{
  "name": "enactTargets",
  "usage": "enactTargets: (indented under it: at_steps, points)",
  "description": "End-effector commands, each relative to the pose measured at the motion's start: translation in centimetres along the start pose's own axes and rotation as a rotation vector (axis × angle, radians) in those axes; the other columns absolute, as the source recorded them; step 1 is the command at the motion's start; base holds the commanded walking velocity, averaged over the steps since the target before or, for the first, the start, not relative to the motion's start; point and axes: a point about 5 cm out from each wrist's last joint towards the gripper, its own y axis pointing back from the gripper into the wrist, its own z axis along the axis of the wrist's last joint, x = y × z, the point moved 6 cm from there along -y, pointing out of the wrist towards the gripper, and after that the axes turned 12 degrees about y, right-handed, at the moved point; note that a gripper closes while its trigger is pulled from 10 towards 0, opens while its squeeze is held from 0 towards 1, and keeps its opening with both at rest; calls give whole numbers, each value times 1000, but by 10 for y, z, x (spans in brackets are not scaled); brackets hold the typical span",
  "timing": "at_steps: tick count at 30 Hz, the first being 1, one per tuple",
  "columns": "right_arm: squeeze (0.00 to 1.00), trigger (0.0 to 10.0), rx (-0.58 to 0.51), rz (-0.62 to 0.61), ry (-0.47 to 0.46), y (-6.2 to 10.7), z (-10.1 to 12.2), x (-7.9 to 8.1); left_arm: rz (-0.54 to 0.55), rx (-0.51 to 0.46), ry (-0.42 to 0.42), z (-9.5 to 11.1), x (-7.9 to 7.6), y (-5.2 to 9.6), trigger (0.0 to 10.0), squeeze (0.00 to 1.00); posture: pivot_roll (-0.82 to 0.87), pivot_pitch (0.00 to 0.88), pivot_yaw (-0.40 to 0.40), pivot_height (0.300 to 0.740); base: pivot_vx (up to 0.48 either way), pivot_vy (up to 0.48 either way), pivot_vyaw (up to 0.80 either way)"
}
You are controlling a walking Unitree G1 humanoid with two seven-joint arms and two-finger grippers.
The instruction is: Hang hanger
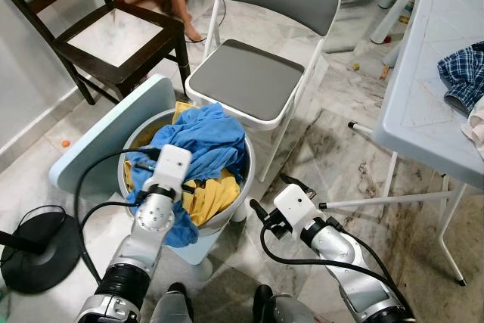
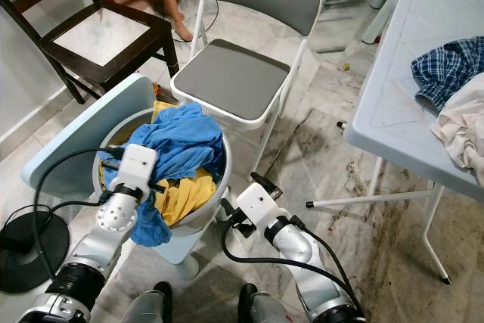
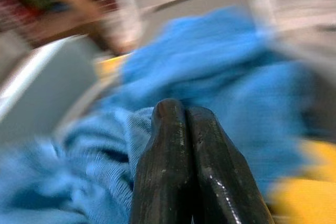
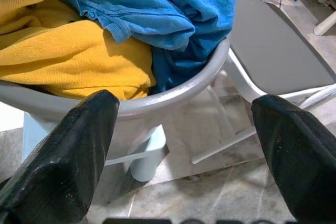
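The left end effector (image 3: pixel 184 129), fingers pressed together with blue cloth pinched between them, hovers over the blue cloth (image 1: pixel 200 138) heaped on yellow cloth (image 4: pixel 68 51) in a grey laundry basket (image 4: pixel 173 95). The right end effector (image 4: pixel 184 145), fingers spread wide, waits just beside the basket rim, near a folding chair (image 1: pixel 257 77). No hanger is identifiable; judging by this, hanging seems not yet begun.

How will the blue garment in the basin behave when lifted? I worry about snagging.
Probably floppy: the blue garment lies crumpled, spilling over the basin rim. It may drag the yellow cloth tangled beneath. Likely light.
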Motion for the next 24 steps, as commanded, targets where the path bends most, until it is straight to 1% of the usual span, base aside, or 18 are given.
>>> enactTargets:
  at_steps: [1, 2, 4, 6, 8, 10, 12, 13, 17, 18, 19, 20, 21, 22, 23, 24]
  points:
    - [0, 10000, 27, 7, -10, 3, -8, 3, -274, 46, -57, -15, -54, 10, 0, 0, 141, 244, -28, 740, 0, 0, 0]
    - [0, 10000, 27, 7, -10, 3, -8, 3, -274, 46, -57, -15, -54, 10, 0, 0, 141, 244, -28, 740, 0, 0, 0]
    - [0, 10000, 27, 6, -10, 3, -8, 3, -384, 77, -113, -25, -74, 18, 0, 0, 141, 244, -28, 740, 0, 0, 0]
    - [0, 10000, 27, 7, -10, 3, -8, 3, -393, 111, -95, -31, -76, 20, 0, 0, 139, 244, -29, 740, 0, 0, 0]
    - [0, 10000, 28, 7, -9, 3, -8, 4, -431, 172, -149, -47, -78, 26, 0, 0, 138, 245, -30, 740, 0, 0, 0]
    - [0, 10000, 29, 7, -10, 3, -9, 4, -433, 202, -146, -53, -75, 29, 10000, 0, 139, 246, -31, 740, 0, 0, 0]
    - [0, 10000, 30, 8, -9, 4, -9, 4, -409, 212, -131, -56, -67, 29, 10000, 0, 141, 246, -31, 740, 0, 0, 0]
    - [0, 10000, 31, 9, -9, 4, -9, 4, -385, 226, -152, -61, -58, 31, 10000, 0, 146, 247, -33, 740, 0, 0, 0]
    - [0, 10000, 29, 13, -7, 3, -9, 4, -267, 234, -143, -65, -31, 32, 10000, 0, 154, 244, -36, 740, 0, 0, 0]
    - [0, 10000, 28, 14, -6, 2, -9, 4, -172, 219, -145, -65, -10, 33, 10000, 0, 158, 244, -38, 740, 0, 0, 0]
    - [0, 10000, 26, 16, -6, 2, -8, 4, -76, 185, -149, -60, 8, 35, 10000, 0, 161, 243, -39, 740, 0, 0, 0]
    - [0, 10000, 26, 16, -5, 2, -8, 4, -21, 174, -144, -59, 18, 36, 10000, 0, 161, 243, -38, 740, 0, 0, 0]
    - [0, 10000, 26, 16, -5, 2, -8, 4, -21, 174, -144, -59, 18, 36, 10000, 0, 161, 243, -38, 740, 0, 0, 0]
    - [0, 10000, 26, 17, -5, 2, -8, 5, 21, 181, -136, -61, 26, 39, 10000, 0, 165, 243, -39, 740, 0, 0, 0]
    - [0, 10000, 25, 18, -5, 2, -8, 5, 85, 195, -122, -66, 38, 46, 10000, 0, 170, 245, -40, 740, 0, 0, 0]
    - [0, 10000, 24, 19, -5, 2, -8, 5, 97, 204, -116, -69, 41, 48, 10000, 0, 170, 245, -40, 740, 0, 0, 0]
